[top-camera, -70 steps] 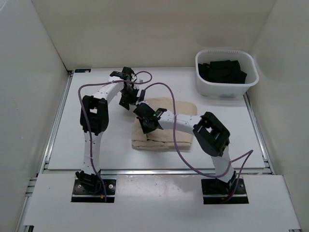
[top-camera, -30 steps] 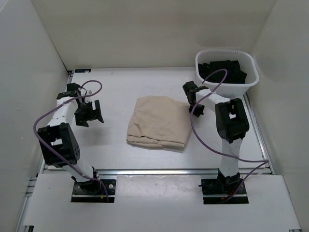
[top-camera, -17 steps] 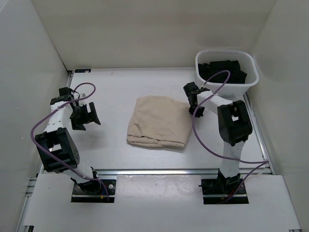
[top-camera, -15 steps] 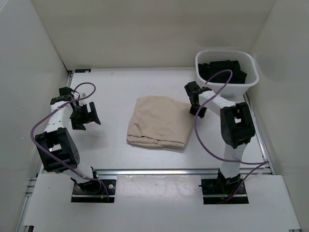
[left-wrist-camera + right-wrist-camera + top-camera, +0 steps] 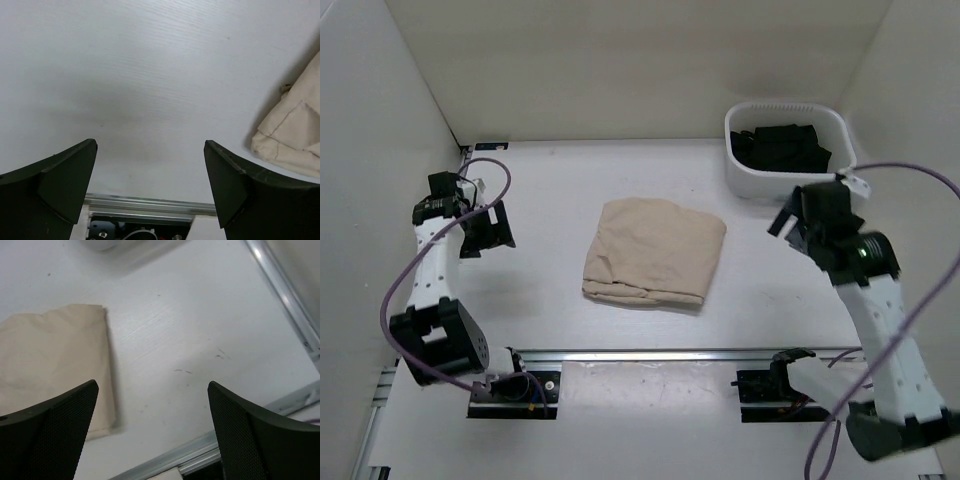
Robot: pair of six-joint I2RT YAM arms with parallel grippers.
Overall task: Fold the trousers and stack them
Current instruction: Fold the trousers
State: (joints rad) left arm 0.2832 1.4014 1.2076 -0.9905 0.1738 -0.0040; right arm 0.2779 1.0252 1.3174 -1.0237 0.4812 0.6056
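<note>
Lying folded mid-table in the top view, the trousers point(image 5: 655, 250) have bare table point(image 5: 550, 300) on every side. The left gripper point(image 5: 490, 228) hangs near the left edge and the right gripper point(image 5: 798, 222) just in front of the white bin point(image 5: 745, 178). Left wrist view: jaws spread wide over bare surface, a trouser corner at right. Right wrist view: jaws spread, folded edge at left, metal rail point(image 5: 285, 295) at right.

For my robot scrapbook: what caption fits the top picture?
Folded tan trousers lie on the table between left arm and right arm; white bin holds dark clothes.
</note>
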